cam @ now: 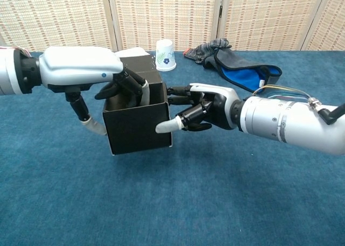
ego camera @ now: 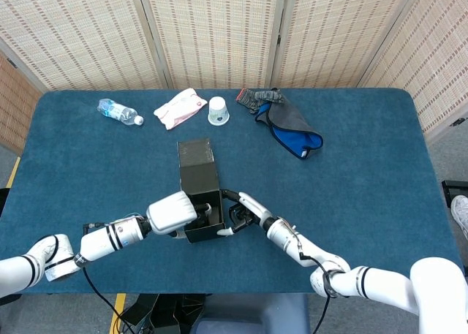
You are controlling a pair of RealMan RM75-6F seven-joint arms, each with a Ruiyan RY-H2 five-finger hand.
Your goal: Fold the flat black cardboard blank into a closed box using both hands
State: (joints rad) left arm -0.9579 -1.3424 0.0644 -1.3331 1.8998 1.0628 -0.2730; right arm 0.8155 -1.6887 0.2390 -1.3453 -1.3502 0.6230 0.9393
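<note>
The black cardboard box (ego camera: pixel 199 175) (cam: pixel 137 134) stands near the table's front middle, its open end turned up. One flap (ego camera: pixel 196 151) sticks out at the back. My left hand (ego camera: pixel 172 211) (cam: pixel 86 68) reaches over the box's left wall, its fingers (cam: pixel 135 92) curled down inside the opening and its thumb outside on the left. My right hand (ego camera: pixel 241 211) (cam: pixel 202 109) holds the box's right front corner, thumb tip on the front face and fingers against the right wall.
Along the back of the blue table (ego camera: pixel 365 195) lie a water bottle (ego camera: pixel 119 112), a white packet (ego camera: pixel 180 107), a paper cup (ego camera: pixel 218 110) (cam: pixel 165 55) and a grey-and-blue cloth pile (ego camera: pixel 289 122) (cam: pixel 237 65). Woven screens stand behind.
</note>
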